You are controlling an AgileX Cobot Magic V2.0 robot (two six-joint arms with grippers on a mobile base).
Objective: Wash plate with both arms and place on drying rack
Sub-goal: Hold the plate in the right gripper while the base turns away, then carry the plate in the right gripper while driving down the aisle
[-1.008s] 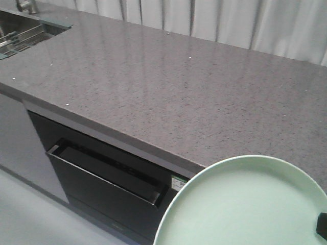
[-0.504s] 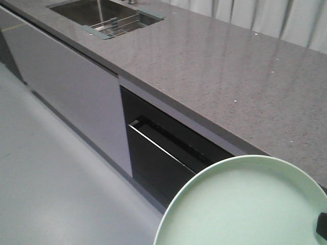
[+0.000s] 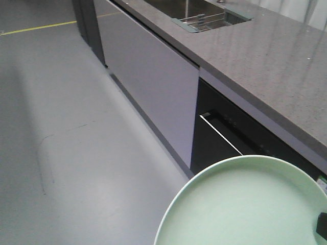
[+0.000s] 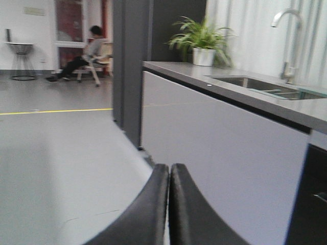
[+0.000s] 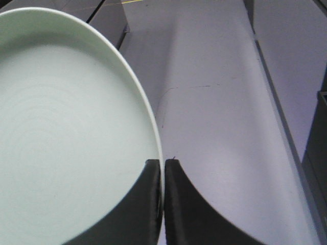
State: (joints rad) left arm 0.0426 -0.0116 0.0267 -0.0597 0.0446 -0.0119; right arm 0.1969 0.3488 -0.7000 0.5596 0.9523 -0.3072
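Observation:
The pale mint-green plate (image 3: 245, 204) fills the lower right of the front view, held in the air above the floor beside the counter. My right gripper (image 5: 163, 162) is shut on its rim, one finger on each face; the plate (image 5: 66, 127) spreads to the left in the right wrist view. Only a black corner of that gripper (image 3: 322, 224) shows in the front view. My left gripper (image 4: 169, 168) is shut with nothing between its fingers, and it points along the cabinet fronts. The wire drying rack (image 3: 204, 21) lies across the sink at the far top of the front view.
The grey speckled countertop (image 3: 276, 56) runs along the right, with the steel sink (image 3: 173, 6) and its faucet (image 4: 288, 41). Below are a white cabinet front (image 3: 153, 76) and a dark appliance door with a handle (image 3: 219, 133). Grey floor (image 3: 76, 127) spreads left. A potted plant (image 4: 202, 43) stands on the counter; a seated person (image 4: 87, 53) is far off.
The front view has swung: counter and sink slid to the upper right, and floor now fills the left. The plate keeps its place in the right gripper.

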